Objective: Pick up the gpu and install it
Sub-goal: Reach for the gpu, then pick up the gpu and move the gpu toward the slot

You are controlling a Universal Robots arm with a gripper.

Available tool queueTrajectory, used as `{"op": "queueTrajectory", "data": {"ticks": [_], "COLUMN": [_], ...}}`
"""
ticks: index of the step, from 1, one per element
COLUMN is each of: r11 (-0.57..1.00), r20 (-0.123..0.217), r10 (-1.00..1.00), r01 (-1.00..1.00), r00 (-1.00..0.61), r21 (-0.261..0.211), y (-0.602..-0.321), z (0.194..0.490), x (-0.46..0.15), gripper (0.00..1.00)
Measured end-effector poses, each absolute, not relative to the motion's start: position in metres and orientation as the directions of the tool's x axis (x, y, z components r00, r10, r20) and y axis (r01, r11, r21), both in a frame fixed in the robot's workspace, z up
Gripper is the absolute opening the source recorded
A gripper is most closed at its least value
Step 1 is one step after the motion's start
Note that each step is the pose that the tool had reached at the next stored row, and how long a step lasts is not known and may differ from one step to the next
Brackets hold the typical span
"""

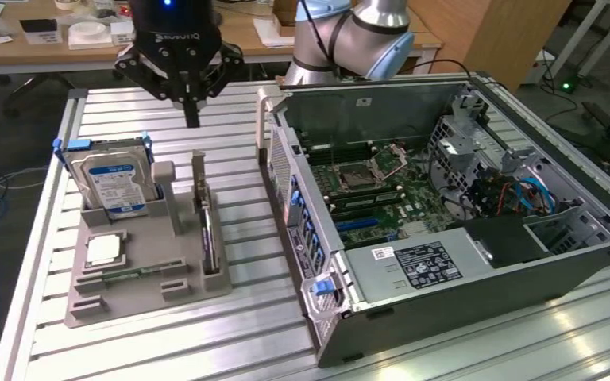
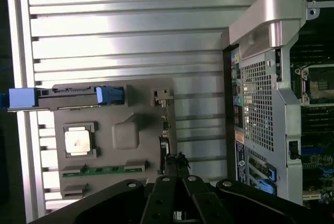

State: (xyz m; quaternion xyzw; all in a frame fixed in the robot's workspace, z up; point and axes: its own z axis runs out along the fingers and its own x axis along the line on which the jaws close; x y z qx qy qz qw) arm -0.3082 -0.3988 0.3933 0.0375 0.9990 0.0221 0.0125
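Closest to the exterior camera is the open computer case (image 1: 332,317). It lies on its side on the slatted metal worktop (image 1: 252,341), and its green motherboard (image 1: 374,186) faces up.

Behind the case stands the grey arm (image 1: 358,32) with its blue joints. It bends over toward the exterior view's left. At its end hangs the black end effector (image 1: 191,121), pointing straight down. It is up in the air above the worktop, over the far end of a grey holder (image 1: 136,298). Its two fingers are pressed tight together and nothing is between them.

The gpu (image 1: 210,238) is in that holder. It stands on its long edge in a slot on the side nearest the computer case, between grey posts. Seen edge on, it looks like a thin, dark strip. Nothing touches it.

From the wrist camera, the closed end effector (image 2: 175,162) hangs right over one end of the gpu (image 2: 164,140), which runs as a dark, narrow line along the side of the holder (image 2: 125,135) nearest the case (image 2: 258,104).

Other parts sit in the same holder. A silver hard drive (image 1: 112,184) with a blue and white label stands upright at the far end. A square processor chip (image 1: 104,250) lies flat, and beside it lies a narrow green memory stick (image 2: 102,171).
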Motion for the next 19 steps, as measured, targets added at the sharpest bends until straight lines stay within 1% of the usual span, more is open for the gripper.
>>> {"op": "queueTrajectory", "data": {"ticks": [19], "r11": [0.996], "r20": [-0.023], "r10": [0.075], "r01": [0.074], "r00": [-0.997], "r21": [0.045], "y": [-0.3988], "z": [0.3933], "x": [-0.3160], "gripper": [0.11]}}
